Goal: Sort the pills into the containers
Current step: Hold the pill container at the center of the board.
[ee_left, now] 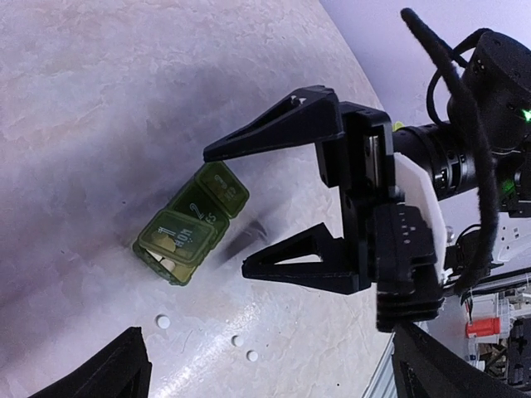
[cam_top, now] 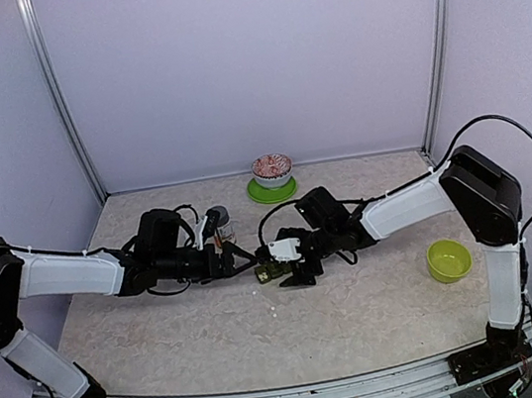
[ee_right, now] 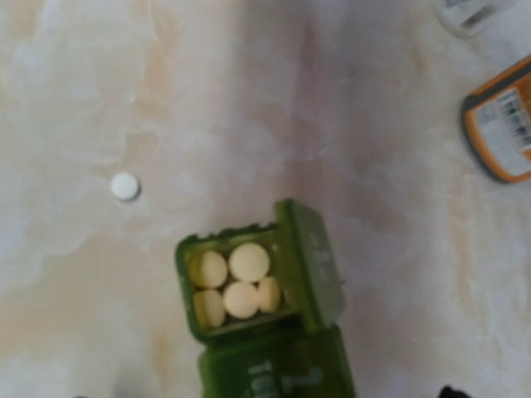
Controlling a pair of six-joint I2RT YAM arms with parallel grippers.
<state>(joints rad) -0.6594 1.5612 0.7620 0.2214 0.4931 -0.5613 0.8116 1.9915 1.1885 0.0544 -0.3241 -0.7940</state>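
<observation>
The containers [cam_top: 271, 270], a dark green strip of joined compartments, lie on the table between both grippers. In the right wrist view the end compartment [ee_right: 236, 286] has its lid up and holds several white pills. One loose pill [ee_right: 124, 186] lies just beyond it. The left wrist view shows the containers [ee_left: 191, 224] and three loose pills [ee_left: 163, 320] [ee_left: 237, 340] [ee_left: 252, 356] on the table. My right gripper [ee_left: 226, 211] stands open just beside the strip, with nothing between its fingers. My left gripper [ee_left: 278, 373] is open above the loose pills, and only its fingertips show.
A patterned bowl [cam_top: 271, 168] on a green plate [cam_top: 272, 194] stands at the back. A lime-green bowl [cam_top: 448, 260] sits at the right. An orange-labelled bottle [ee_right: 500, 133] lies near the strip, and a small clear bottle [cam_top: 221, 224] stands behind my left gripper [cam_top: 245, 258].
</observation>
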